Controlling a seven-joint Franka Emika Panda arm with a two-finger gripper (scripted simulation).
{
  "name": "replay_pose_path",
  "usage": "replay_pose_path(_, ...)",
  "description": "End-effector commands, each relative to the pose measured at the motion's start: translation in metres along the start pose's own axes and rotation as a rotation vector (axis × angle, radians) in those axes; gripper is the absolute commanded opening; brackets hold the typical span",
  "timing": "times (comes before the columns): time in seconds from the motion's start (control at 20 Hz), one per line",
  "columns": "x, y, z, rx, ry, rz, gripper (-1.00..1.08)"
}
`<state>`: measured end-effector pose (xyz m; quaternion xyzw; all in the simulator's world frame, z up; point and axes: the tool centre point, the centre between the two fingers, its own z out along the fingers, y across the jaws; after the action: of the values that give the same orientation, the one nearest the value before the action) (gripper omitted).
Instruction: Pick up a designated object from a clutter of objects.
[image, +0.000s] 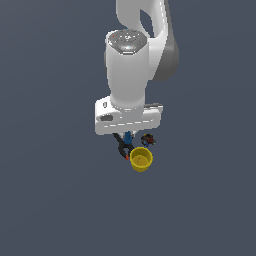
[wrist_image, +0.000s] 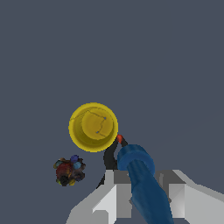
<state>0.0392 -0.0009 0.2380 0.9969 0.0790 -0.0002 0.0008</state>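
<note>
Clamped between the pale grey gripper (wrist_image: 142, 197) fingers: slim bright-blue tool (wrist_image: 142, 183), raised (seemingly) above round yellow cup (wrist_image: 93, 127) and black clamp (wrist_image: 111, 157), clearing clutter.

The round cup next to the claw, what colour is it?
Bright yellow all over; the cup shows best in the wrist view, seen from above.

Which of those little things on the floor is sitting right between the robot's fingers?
The blue piece, slim with a blockier end. The yellow cup, black clamp and dark multicoloured lump all lie outside the fingers.
</note>
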Motion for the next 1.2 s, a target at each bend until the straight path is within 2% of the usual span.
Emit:
replay_pose_path(0.0,-0.008,-0.02,-0.024,-0.001,0.0,0.0,-1.0)
replay_pose_path(0.65,-0.042,-0.113,-0.14,-0.002,0.0,0.0,-1.0)
replay_pose_path(1.15,-0.053,-0.151,-0.187,0.001,0.0,0.0,-1.0)
